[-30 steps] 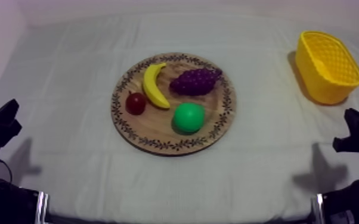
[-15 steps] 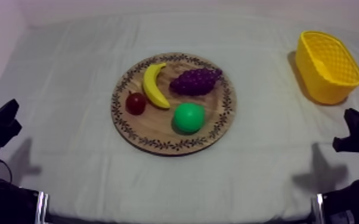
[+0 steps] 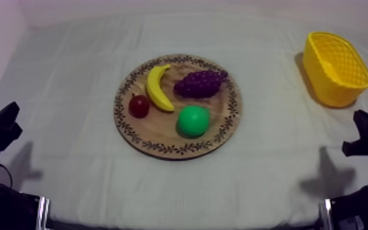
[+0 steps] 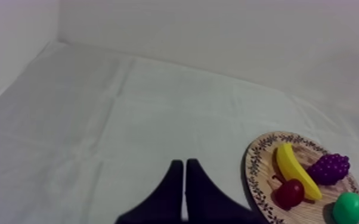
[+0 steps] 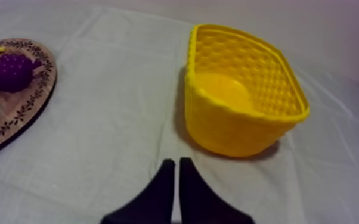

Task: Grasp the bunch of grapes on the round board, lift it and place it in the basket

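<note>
Bunch of grapes (image 3: 200,83) sits on the wooden board (image 3: 173,147), far-right part, just right of the banana (image 3: 158,87). Yellow basket (image 3: 336,70) far right, well apart from the board. Left gripper (image 4: 185,161) near left, fingers together. Right gripper (image 5: 176,159) near right, facing the basket, fingers together.

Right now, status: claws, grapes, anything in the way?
Shut: left claw, right claw, both at rest. On the wooden board: bunch of grapes, untouched. Close beside it, banana; yellow basket near right claw.
</note>
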### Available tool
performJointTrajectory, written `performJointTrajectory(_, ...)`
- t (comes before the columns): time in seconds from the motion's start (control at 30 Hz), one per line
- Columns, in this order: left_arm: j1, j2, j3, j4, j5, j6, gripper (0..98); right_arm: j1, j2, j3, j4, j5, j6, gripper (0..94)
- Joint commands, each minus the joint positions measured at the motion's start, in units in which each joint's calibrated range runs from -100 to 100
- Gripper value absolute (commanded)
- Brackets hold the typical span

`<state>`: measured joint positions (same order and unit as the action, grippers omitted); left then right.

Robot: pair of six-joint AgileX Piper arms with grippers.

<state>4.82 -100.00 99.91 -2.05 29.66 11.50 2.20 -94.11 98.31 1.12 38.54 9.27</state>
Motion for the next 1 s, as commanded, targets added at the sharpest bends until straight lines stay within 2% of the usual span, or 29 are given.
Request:
performJointTrajectory(0.0,0.00,0.00,-0.02,-0.02,0.00,0.00,0.1,-0.26,0.87,-0.93,0.37,0.12,-0.29,0.4)
performJointTrajectory(0.37,0.00,0.00,-0.02,-0.02,0.00,0.00,0.1,-3.22,12.69,-14.39,4.33,2.64,-2.85,0.4)
performJointTrajectory(0.97,0.00,0.00,-0.02,-0.02,0.00,0.00,0.1,-12.40,35.78,-42.92,7.94,16.82,-3.34,0.4)
